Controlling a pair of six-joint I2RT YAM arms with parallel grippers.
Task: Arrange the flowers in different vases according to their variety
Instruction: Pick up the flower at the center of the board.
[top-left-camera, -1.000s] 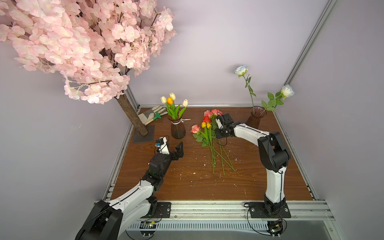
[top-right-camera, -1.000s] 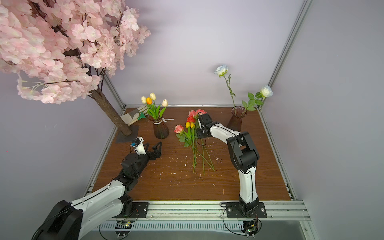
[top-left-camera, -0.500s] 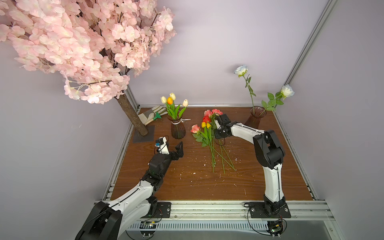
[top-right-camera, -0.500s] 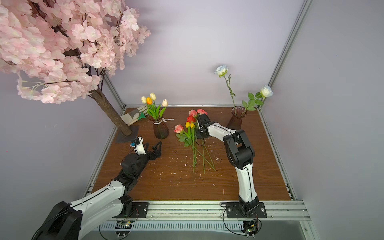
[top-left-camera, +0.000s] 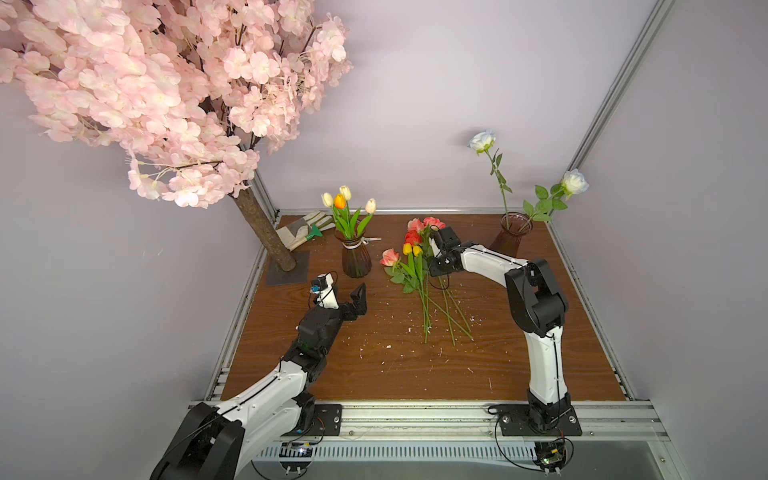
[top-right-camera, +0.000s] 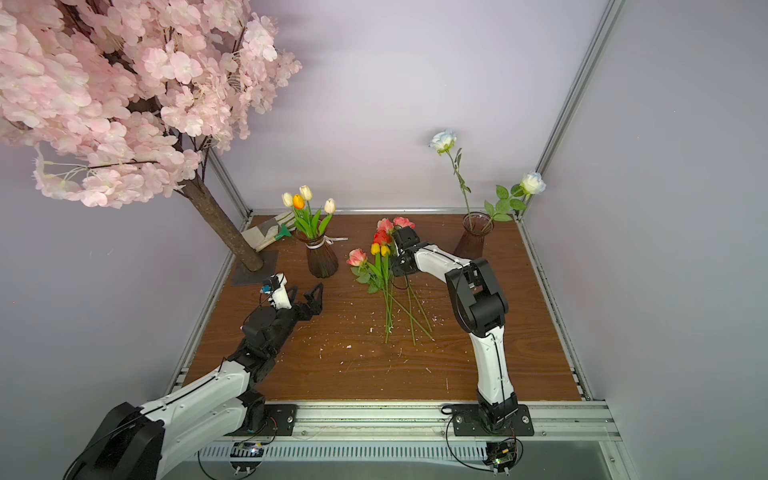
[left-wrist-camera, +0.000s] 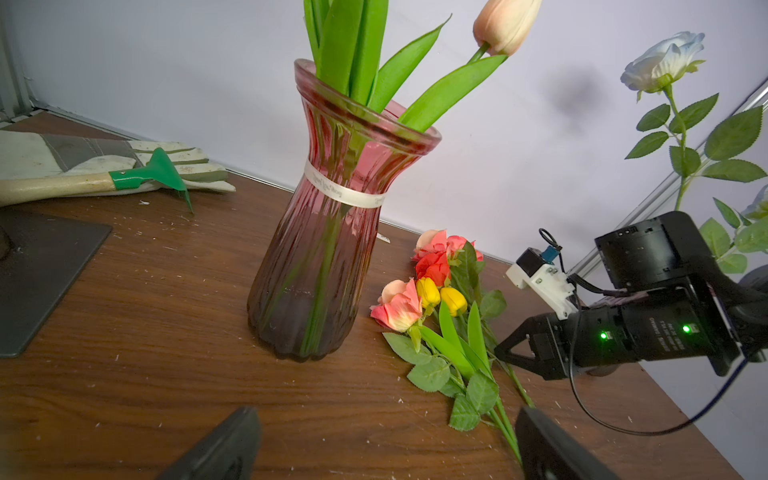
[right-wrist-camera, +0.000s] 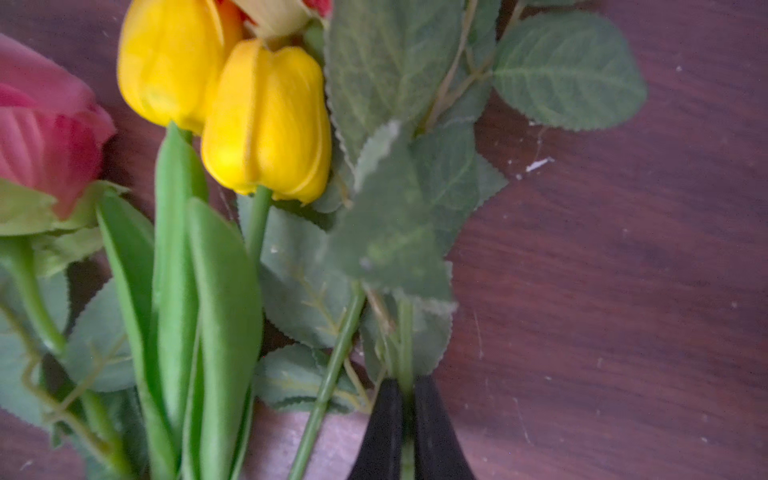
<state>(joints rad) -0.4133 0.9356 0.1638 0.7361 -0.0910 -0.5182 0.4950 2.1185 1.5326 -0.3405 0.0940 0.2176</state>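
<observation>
On the table's (top-left-camera: 374, 365) middle, your right gripper (right-wrist-camera: 408, 386) is clamped tight on a leafy rose stem (right-wrist-camera: 405, 336) in the loose flower pile (top-left-camera: 415, 270). Your left gripper (left-wrist-camera: 386, 411) gapes wide, holding nothing, beside the ribboned vase (top-left-camera: 355, 259).

Pink blossom tree (top-left-camera: 166, 95) on dark base plate (top-left-camera: 297, 275), work glove (top-left-camera: 298, 226) under green hand rake (top-left-camera: 315, 233), far corner.
</observation>
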